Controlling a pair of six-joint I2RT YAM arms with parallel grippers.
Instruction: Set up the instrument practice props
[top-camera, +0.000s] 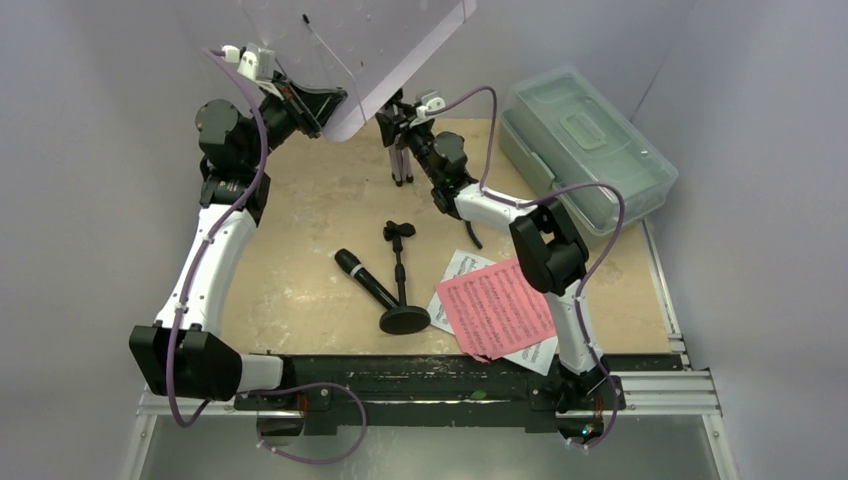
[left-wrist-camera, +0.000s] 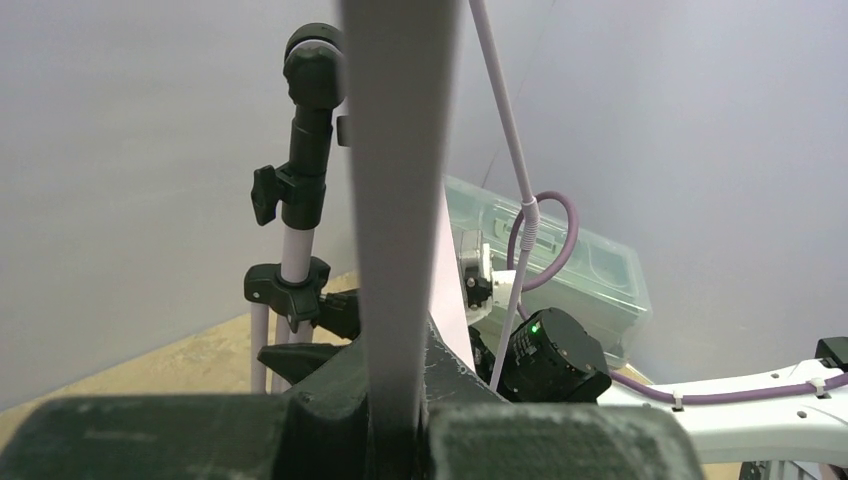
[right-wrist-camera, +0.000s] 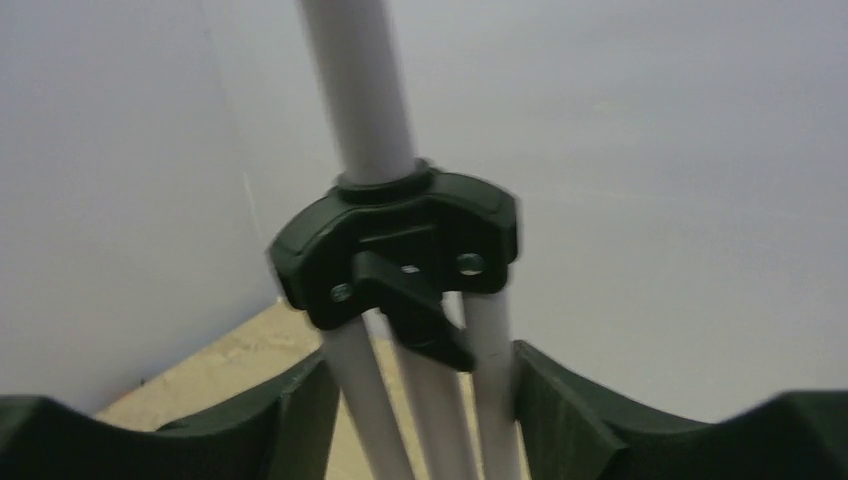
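The lavender music stand (top-camera: 400, 165) stands upright at the back of the table with its legs folded together. Its hole-punched tray (top-camera: 360, 50) tilts at the top. My left gripper (top-camera: 325, 108) is shut on the tray's lower edge; in the left wrist view the tray edge (left-wrist-camera: 400, 200) runs up from between the jaws (left-wrist-camera: 400, 415). My right gripper (top-camera: 400, 130) is closing on the stand's legs (right-wrist-camera: 425, 400) just below the black collar (right-wrist-camera: 395, 250). The black microphone (top-camera: 365, 280) lies beside the short mic stand (top-camera: 403, 295). Pink (top-camera: 495, 305) and white (top-camera: 462, 268) music sheets lie at the front right.
A clear lidded plastic box (top-camera: 585, 150) sits at the back right, close to the right arm; it also shows in the left wrist view (left-wrist-camera: 590, 270). Grey walls enclose the wooden table (top-camera: 300, 260) on three sides. A metal rail runs along the front edge.
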